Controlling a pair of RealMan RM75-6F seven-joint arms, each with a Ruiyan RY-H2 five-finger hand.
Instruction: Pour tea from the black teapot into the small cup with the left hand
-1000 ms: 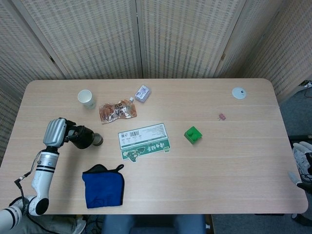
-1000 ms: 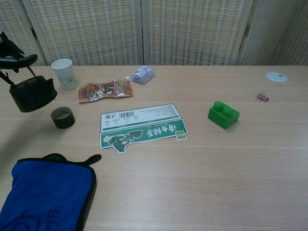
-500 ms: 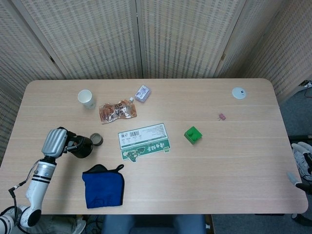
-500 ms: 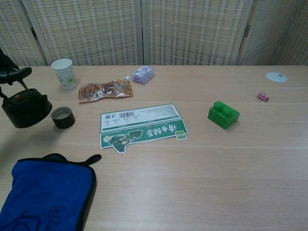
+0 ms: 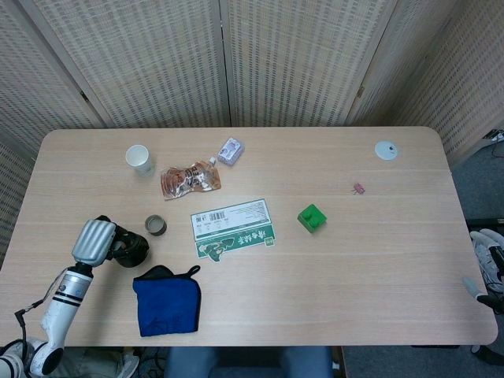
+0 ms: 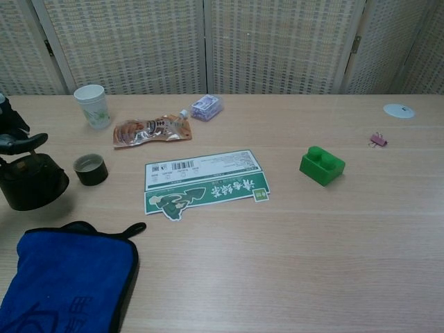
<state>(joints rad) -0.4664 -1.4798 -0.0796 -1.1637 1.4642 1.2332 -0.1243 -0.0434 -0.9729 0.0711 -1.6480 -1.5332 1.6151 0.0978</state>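
The black teapot (image 5: 131, 250) (image 6: 31, 184) hangs upright just above the table near the front left, just ahead of the blue cloth. My left hand (image 5: 94, 240) (image 6: 14, 137) grips its handle from the side. The small dark cup (image 5: 156, 226) (image 6: 90, 168) sits a little to the right of and behind the teapot, apart from it. What is inside the cup is too small to tell. My right hand (image 5: 488, 264) hangs beyond the table's right edge with nothing in it, partly cut off by the frame.
A folded blue cloth (image 5: 167, 299) (image 6: 66, 281) lies at the front left. A green card (image 5: 234, 228), snack pouch (image 5: 189, 179), paper cup (image 5: 138, 159), purple packet (image 5: 231, 150), green brick (image 5: 312, 217), pink clip (image 5: 359, 188) and white disc (image 5: 386, 150) are spread across the table.
My left hand has carried the teapot down and away from the cup, toward the front left. The pot has gone from raised beside the cup to just above the table.
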